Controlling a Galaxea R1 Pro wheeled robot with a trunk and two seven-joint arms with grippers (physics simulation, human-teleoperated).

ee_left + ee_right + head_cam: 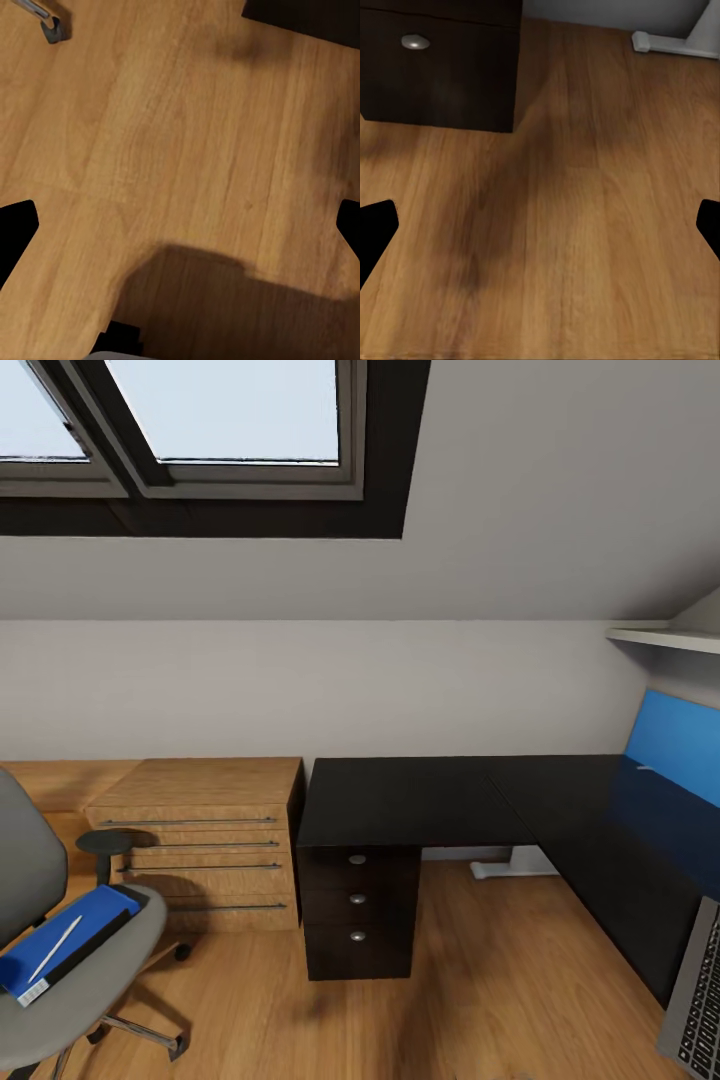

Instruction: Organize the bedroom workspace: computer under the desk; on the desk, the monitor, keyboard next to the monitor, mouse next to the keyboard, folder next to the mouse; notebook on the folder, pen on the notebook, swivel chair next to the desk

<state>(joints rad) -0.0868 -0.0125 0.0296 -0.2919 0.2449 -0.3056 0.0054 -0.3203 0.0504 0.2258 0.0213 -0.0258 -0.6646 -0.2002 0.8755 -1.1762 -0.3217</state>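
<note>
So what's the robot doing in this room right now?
Nothing is being held yet. Both grippers, left and right, hang open over the light wood floor. The flat bright blue folder lies on the grey swivel chair with a thin white pen on it. The long glossy black desk is bare at this end, and a slim keyboard shows beside it.

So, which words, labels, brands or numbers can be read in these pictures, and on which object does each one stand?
No text can be read in these pictures.
White spine end of the folder on the swivel chair: dark marks like a barcode, too small to read.
Keyboard at the desk edge: key legends too blurred to read.
Drawers, walls and floor: no writing.
</note>
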